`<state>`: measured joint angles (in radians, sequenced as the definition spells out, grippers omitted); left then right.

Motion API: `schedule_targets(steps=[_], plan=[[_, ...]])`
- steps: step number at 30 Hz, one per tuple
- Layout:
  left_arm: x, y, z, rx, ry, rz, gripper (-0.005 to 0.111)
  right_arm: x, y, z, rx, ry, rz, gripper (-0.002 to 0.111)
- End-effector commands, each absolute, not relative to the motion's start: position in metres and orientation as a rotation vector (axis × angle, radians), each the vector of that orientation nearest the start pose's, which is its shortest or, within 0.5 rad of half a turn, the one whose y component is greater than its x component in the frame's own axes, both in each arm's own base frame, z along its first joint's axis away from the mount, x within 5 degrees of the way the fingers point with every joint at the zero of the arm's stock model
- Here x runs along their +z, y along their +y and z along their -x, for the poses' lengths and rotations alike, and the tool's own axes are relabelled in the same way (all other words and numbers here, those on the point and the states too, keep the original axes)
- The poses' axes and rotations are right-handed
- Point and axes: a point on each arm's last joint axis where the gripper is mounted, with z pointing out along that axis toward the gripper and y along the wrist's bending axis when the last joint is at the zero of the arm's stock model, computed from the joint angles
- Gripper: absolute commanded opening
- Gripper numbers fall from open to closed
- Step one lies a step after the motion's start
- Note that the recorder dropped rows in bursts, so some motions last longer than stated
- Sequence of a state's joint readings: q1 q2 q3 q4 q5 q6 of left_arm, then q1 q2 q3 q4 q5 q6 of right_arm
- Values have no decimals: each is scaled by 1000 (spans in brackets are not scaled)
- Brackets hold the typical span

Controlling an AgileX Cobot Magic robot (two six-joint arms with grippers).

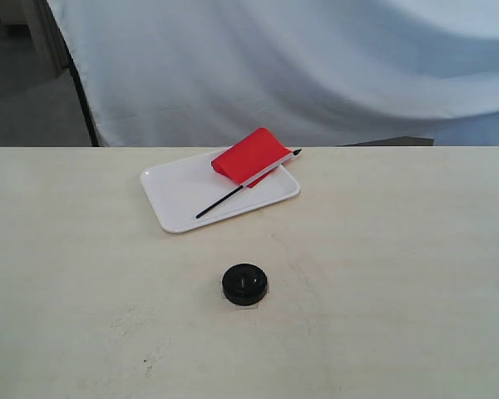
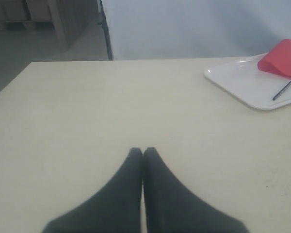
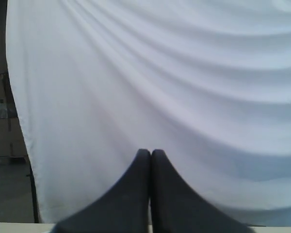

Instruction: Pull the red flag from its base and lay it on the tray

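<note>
Red flag (image 1: 251, 158) lay flat on the tray (image 1: 179, 204), its cloth bunched over the far right corner and its stick running slantwise toward the near left, one black end poking just past the far right rim. The base (image 1: 244, 283) sat alone on the pale table (image 1: 382, 249), nearer than the tray and well apart from it. The left gripper (image 2: 143, 151) hung over the table's left part, fingertips pressed together on nothing. The right gripper (image 3: 151, 152), likewise closed and empty, faced the white curtain (image 3: 184, 73).
</note>
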<state>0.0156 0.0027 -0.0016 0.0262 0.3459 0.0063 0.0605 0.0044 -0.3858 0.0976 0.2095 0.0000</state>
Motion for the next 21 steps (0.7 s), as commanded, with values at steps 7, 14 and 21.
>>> schedule_targets(steps=[7,14,21], plan=[[182,2,-53,38,1827,-8,0,319,2,-19,80,1299,32,-1],[182,2,-53,38,1827,-8,0,309,2,-23,38,1348,63,-1],[182,2,-53,38,1827,-8,0,249,3,-47,30,1457,70,-1]])
